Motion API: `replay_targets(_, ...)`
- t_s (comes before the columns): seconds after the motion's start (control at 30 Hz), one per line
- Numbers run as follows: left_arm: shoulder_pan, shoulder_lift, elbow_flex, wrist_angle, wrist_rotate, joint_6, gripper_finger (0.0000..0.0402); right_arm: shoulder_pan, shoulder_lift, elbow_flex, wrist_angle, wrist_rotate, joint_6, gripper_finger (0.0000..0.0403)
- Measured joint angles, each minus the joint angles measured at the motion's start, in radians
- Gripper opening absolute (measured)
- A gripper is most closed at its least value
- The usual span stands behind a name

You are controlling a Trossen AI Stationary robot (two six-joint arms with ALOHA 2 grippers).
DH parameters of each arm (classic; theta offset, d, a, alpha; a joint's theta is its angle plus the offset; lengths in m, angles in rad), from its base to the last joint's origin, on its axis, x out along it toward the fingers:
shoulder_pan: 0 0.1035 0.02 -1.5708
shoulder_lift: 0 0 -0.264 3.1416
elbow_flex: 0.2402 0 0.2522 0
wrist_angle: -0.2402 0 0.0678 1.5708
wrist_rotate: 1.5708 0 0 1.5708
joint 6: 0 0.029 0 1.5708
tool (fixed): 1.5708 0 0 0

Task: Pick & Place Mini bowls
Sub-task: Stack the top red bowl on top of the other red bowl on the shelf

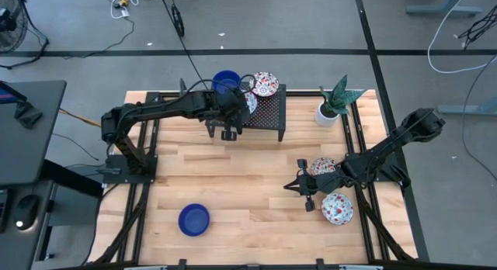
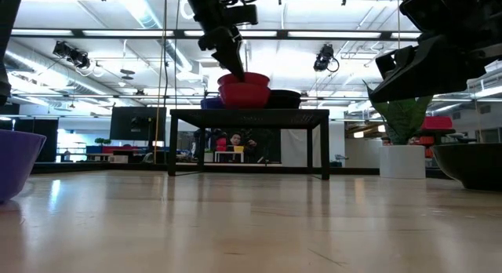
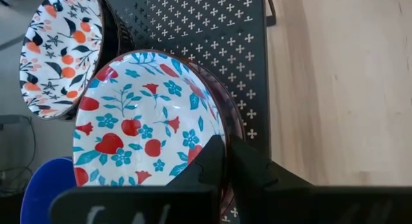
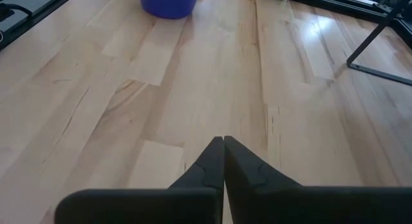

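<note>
- Wooden table, near side: a blue mini bowl sits alone.
- Right gripper hangs mid-table, clenched on nothing, floral bowls just beside it.
- Far back: left gripper pinches the rim of a floral bowl on the black rack.

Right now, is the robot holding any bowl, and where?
Yes. The left gripper pinches the rim of a floral bowl on the black rack. The right gripper is shut, empty.

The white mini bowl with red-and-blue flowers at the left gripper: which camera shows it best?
The left wrist view: the white mini bowl with red-and-blue flowers fills it, rim between the left gripper fingers. High view: mostly hidden by the arm. Low view: only reddish underside. Right wrist view: absent.
</note>
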Motion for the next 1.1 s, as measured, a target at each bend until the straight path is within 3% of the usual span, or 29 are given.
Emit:
replay_targets(0.4, 0.0, 0.0, 0.0, 0.0, 0.0, -0.025, 0.0026, 0.0, 0.0, 0.0, 0.0, 0.0, 0.003, 0.0009)
replay_targets(0.83, 0.0, 0.0, 0.0, 0.018, -0.004, -0.027, 0.0114, 0.0, 0.0, 0.0, 0.0, 0.0, 0.003, 0.0009)
replay_targets(1.1, -0.003, -0.008, 0.012, -0.001, 0.016, -0.03, 0.0118, 0.0, 0.0, 0.0, 0.0, 0.0, 0.003, 0.0009)
